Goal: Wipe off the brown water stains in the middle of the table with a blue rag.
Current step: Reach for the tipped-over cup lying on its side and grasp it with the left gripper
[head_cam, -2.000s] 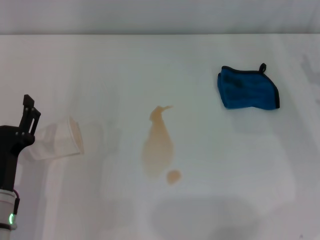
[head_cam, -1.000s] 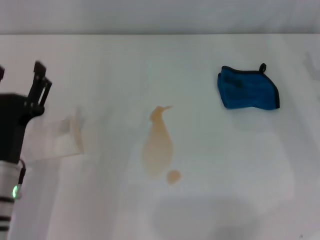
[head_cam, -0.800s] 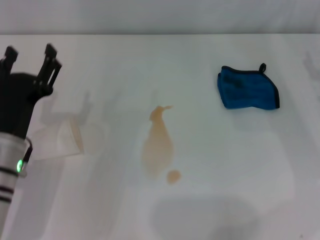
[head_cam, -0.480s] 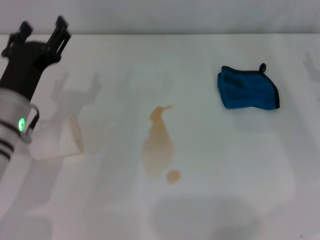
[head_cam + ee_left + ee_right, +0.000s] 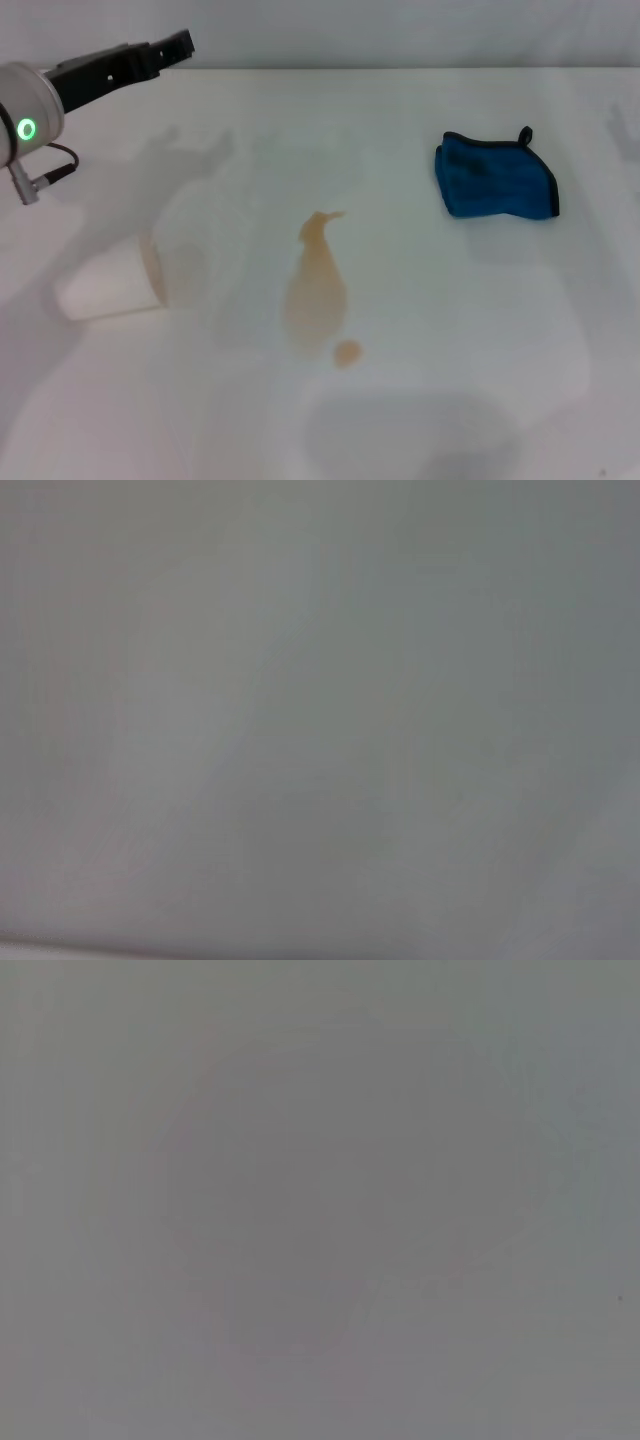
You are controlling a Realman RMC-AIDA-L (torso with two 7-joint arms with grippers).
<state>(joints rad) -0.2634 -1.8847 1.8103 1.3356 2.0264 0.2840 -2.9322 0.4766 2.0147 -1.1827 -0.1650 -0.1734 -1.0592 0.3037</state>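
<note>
Broad white counter (image 5: 420,400): blue rag (image 5: 495,178) at two o'clock, long axis crosswise, far from left pincer (image 5: 172,45) up at ten o'clock, grip open. Brown water stains (image 5: 316,295) dead centre.

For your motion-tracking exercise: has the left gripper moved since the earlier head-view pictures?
Yes. The left gripper has risen from beside the tipped cup and swung toward the table's far edge, while the cup has stayed put.
</note>
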